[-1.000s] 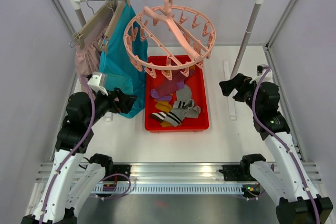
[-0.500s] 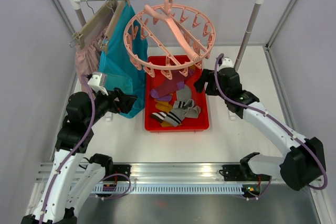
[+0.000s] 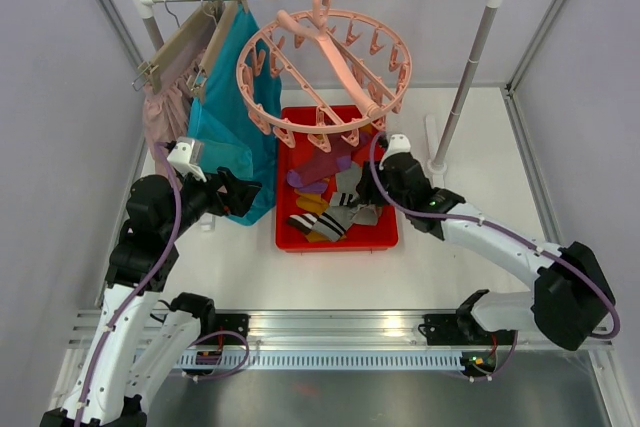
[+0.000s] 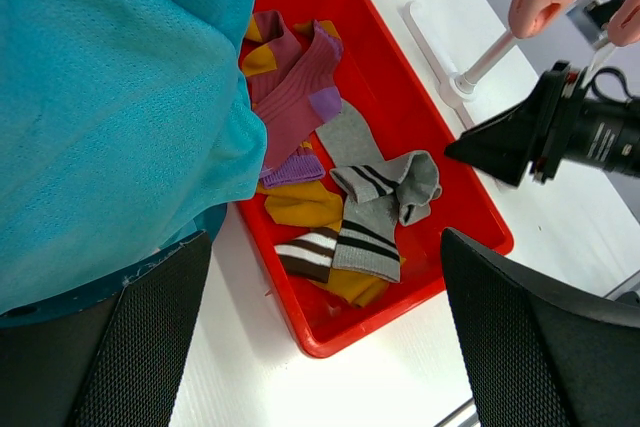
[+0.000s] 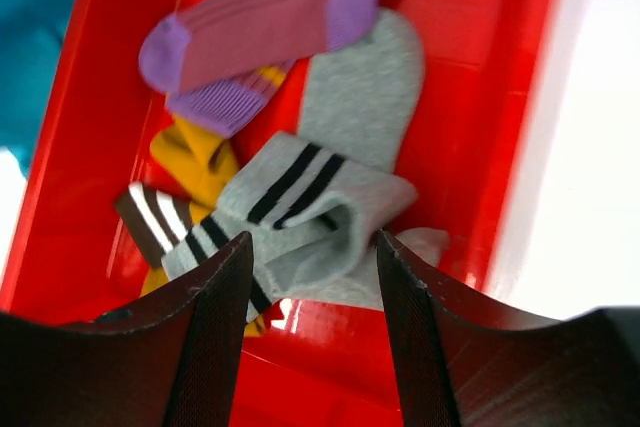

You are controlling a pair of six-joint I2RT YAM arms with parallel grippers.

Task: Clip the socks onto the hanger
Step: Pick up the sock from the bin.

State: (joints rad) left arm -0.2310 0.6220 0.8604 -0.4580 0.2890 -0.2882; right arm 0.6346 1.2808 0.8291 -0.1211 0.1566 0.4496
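Observation:
Several socks [image 3: 335, 197] lie heaped in a red tray [image 3: 335, 247]. The hanger [image 3: 322, 77], a salmon-pink ring of clips, hangs from the rail above the tray. My right gripper [image 3: 365, 197] is low over the tray's right side. In the right wrist view it [image 5: 315, 247] stands open astride a folded grey sock with black stripes [image 5: 330, 197], next to a purple sock [image 5: 270, 22] and a mustard one [image 5: 195, 162]. My left gripper [image 3: 245, 192] is wide open and holds nothing, left of the tray by the teal cloth. In its own view, it [image 4: 325, 277] looks over the tray rim [image 4: 330, 342].
A teal garment [image 3: 235, 117] and a pale pink garment [image 3: 165, 117] hang on slim hangers at the rail's left end and drape beside the tray. The rack's right post [image 3: 475, 57] stands just right of the tray, its foot [image 4: 460, 82] on the white table.
My right arm swung in from the table's right side to low over the tray, and its jaws narrowed around the grey striped sock. The left arm stayed still.

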